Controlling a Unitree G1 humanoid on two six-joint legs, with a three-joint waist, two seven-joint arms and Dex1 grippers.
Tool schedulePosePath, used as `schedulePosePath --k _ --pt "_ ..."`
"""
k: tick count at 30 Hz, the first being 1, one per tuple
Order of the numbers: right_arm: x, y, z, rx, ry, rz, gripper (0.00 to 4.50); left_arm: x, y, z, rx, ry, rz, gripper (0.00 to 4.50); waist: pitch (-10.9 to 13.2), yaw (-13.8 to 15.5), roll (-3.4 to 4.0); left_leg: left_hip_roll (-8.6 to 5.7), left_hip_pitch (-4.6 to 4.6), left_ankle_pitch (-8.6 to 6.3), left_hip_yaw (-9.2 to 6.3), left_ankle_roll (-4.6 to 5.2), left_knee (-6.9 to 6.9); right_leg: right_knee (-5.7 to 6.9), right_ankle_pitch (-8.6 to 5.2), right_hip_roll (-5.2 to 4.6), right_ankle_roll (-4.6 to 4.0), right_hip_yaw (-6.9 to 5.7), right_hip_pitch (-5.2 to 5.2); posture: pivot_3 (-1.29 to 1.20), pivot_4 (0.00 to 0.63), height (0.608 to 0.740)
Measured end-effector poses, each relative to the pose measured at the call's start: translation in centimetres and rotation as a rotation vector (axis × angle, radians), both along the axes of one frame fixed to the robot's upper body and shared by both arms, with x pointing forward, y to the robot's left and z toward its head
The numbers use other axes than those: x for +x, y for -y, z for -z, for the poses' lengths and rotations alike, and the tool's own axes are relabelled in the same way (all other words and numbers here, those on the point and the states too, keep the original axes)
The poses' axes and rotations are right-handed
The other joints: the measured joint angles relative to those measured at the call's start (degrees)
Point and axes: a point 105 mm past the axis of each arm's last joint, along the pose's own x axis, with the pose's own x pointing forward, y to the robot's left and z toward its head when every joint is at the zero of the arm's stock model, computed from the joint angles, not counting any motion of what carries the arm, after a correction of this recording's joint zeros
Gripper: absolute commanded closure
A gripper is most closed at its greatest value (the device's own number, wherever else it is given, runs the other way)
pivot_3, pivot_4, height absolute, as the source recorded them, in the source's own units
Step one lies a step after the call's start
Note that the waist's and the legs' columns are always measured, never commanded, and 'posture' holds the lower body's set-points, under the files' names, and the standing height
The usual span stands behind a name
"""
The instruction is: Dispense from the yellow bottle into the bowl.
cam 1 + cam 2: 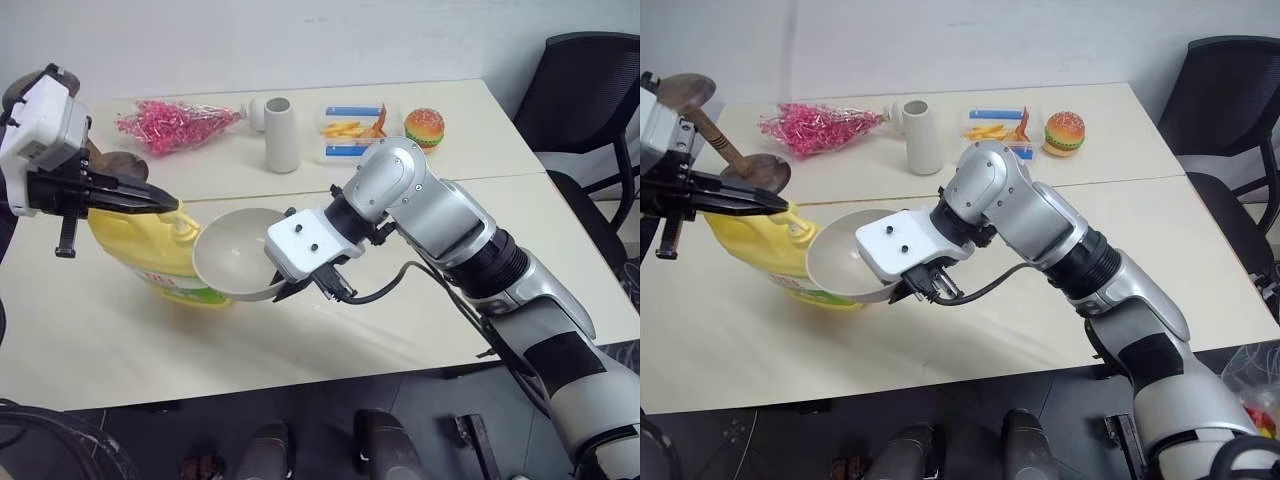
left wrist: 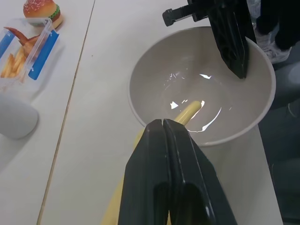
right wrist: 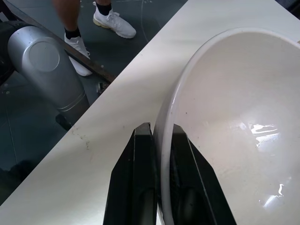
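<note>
The right gripper [image 3: 154, 140] pinches the rim of the bowl [image 1: 235, 255], one black finger inside the wall and one outside, and holds it tilted above the tabletop [image 1: 330, 330] with its mouth turned toward the left gripper. A thin clear pool of liquid glistens at the bottom of the bowl in both wrist views.

The left gripper [image 2: 164, 126] has its two fingers pressed together with nothing between them, and sits on top of the yellow bottle [image 1: 150, 250]. The bottle's yellow spout [image 2: 187, 111] reaches out just past those fingertips, over the bowl's rim and into its hollow. The bottle, with its green-white label, stands on the tabletop directly beneath the left gripper and just beside the bowl.

Well beyond both grippers stand a grey-white cylindrical vase [image 1: 281, 134], a pink bundle [image 1: 175, 124] and a toy hamburger [image 1: 424, 127].
</note>
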Motion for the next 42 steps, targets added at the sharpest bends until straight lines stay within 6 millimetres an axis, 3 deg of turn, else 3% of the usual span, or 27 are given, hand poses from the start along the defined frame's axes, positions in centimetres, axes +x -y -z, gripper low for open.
schedulePosePath --k 8,13,18,21,25,31,36,42 --pt "-0.2 -0.1 -0.1 0.005 0.006 -0.021 4.50 -0.4 0.1 0.9 0.041 0.027 0.035 4.45 0.0 0.1 0.01 -0.01 0.14 0.00 0.04 0.00 0.04 0.01 0.00 -0.01 0.00 0.06 0.13 0.00 0.150 0.740" --pt "-0.6 -0.2 -0.1 0.007 0.008 -0.038 4.50 0.3 -0.8 4.5 0.091 -0.108 -0.017 4.45 0.0 0.1 -0.06 0.00 0.00 0.00 0.03 0.00 0.04 0.02 0.00 0.03 0.00 0.07 0.01 0.00 0.150 0.740" --pt "-0.7 -0.2 -0.1 0.008 0.008 -0.046 4.50 0.3 -0.8 4.4 0.091 -0.107 -0.019 4.45 0.0 0.1 -0.06 -0.01 0.00 -0.01 0.00 0.01 0.01 0.02 0.00 0.00 0.00 0.05 0.00 0.00 0.150 0.740" --pt "-0.9 -0.3 -0.2 0.010 0.009 -0.054 4.50 0.3 -0.5 3.7 0.051 -0.124 -0.024 4.45 0.0 0.1 -0.07 0.00 -0.01 -0.01 0.00 0.00 0.01 0.02 0.00 0.01 0.00 0.04 0.00 0.00 0.150 0.740" --pt "-0.9 -0.2 -0.1 0.010 0.009 -0.054 4.50 -0.3 0.1 1.0 -0.074 -0.151 -0.023 4.45 0.0 0.1 -0.07 -0.02 -0.02 -0.01 -0.02 0.01 0.03 0.02 0.00 0.01 0.00 0.04 0.01 0.00 0.150 0.740" --pt "-0.7 0.2 0.4 0.005 -0.007 -0.039 4.50 -1.4 -0.4 -2.7 -0.121 -0.089 -0.050 4.45 0.0 0.1 -0.07 -0.02 -0.01 -0.01 -0.01 0.00 0.02 0.02 0.00 0.01 0.00 0.04 0.01 0.00 0.150 0.740" --pt "-0.7 0.2 0.4 0.007 -0.006 -0.043 4.50 -1.2 -0.8 -3.1 -0.129 -0.068 -0.066 4.45 0.0 0.1 -0.07 -0.03 -0.01 -0.01 -0.01 0.00 0.04 0.02 0.00 0.00 0.00 0.05 0.02 0.00 0.150 0.740" --pt "-0.8 0.1 0.4 0.008 -0.007 -0.047 4.50 -0.3 -1.2 -2.0 -0.048 -0.030 -0.081 4.45 0.0 0.1 -0.07 -0.03 -0.01 -0.01 -0.01 0.00 0.04 0.02 0.00 0.00 0.00 0.05 0.02 0.00 0.150 0.740"
